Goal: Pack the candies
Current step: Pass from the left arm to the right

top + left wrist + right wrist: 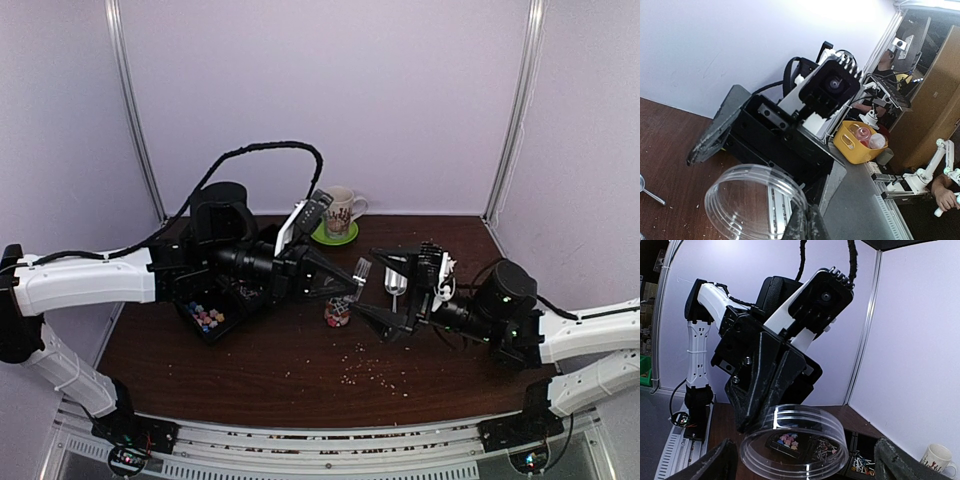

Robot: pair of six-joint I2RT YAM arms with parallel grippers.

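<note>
My left gripper [357,286] is shut on the rim of a clear round lid [362,270], holding it on edge above the table's middle. In the left wrist view the fingertips [807,222] pinch the lid [752,200] at its lower right. My right gripper [385,285] is open and faces the lid; in its wrist view the lid [795,440] hangs between its wide-apart fingers [715,462], untouched. Candies lie in a black compartment tray [235,300]: pastel stars [206,318] [789,440] and thin sticks [860,462]. A small round jar [337,313] with coloured contents stands below the lid.
A mug [340,210] stands on a green saucer [333,237] at the back. A metal scoop [395,284] sits between the grippers. Pale crumbs [370,368] are scattered on the brown table [250,370] near the front.
</note>
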